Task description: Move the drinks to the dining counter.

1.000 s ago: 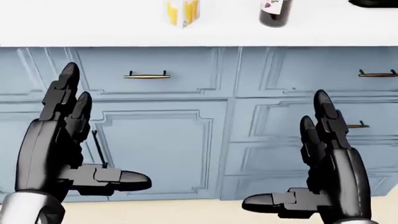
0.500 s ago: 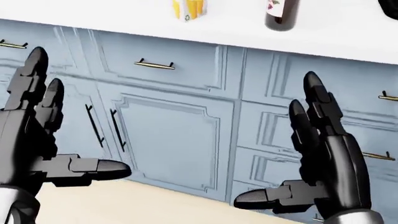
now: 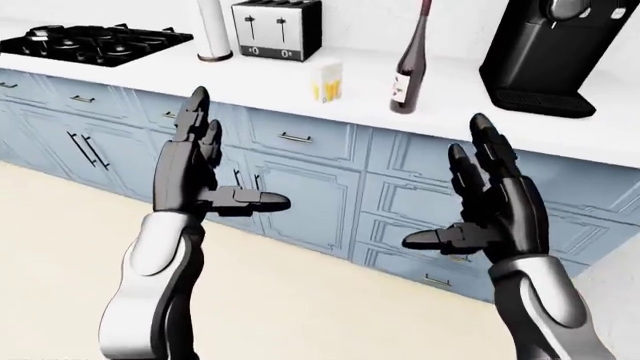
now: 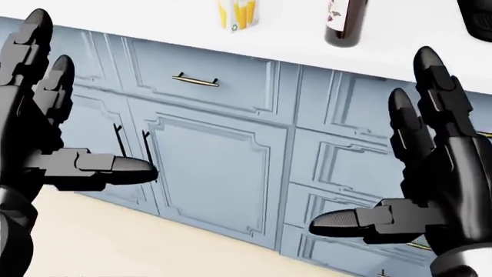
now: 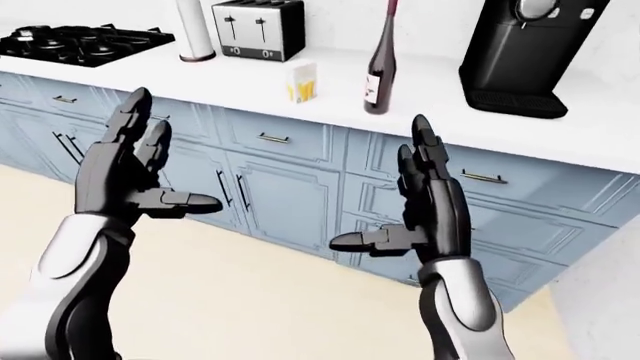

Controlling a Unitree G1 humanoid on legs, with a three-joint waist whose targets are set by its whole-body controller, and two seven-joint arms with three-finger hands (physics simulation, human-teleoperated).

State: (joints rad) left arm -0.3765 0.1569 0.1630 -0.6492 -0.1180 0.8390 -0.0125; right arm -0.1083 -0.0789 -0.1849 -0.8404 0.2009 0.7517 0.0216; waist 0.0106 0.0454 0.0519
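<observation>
- While both hands are raised empty, the left hand (image 3: 190, 180) and right hand (image 3: 495, 206) are seen with fingers spread wide.
- A bottle (image 3: 408, 67) and carton (image 3: 327, 81) are left on the table (image 3: 250, 75).

On the surface (image 3: 300, 90), the juice carton (image 3: 327, 81) stood just left of the wine bottle (image 3: 408, 67). The toaster (image 3: 276, 28) sat farther left, the coffee machine (image 3: 555, 52) right, the stove (image 3: 95, 43) far left.
</observation>
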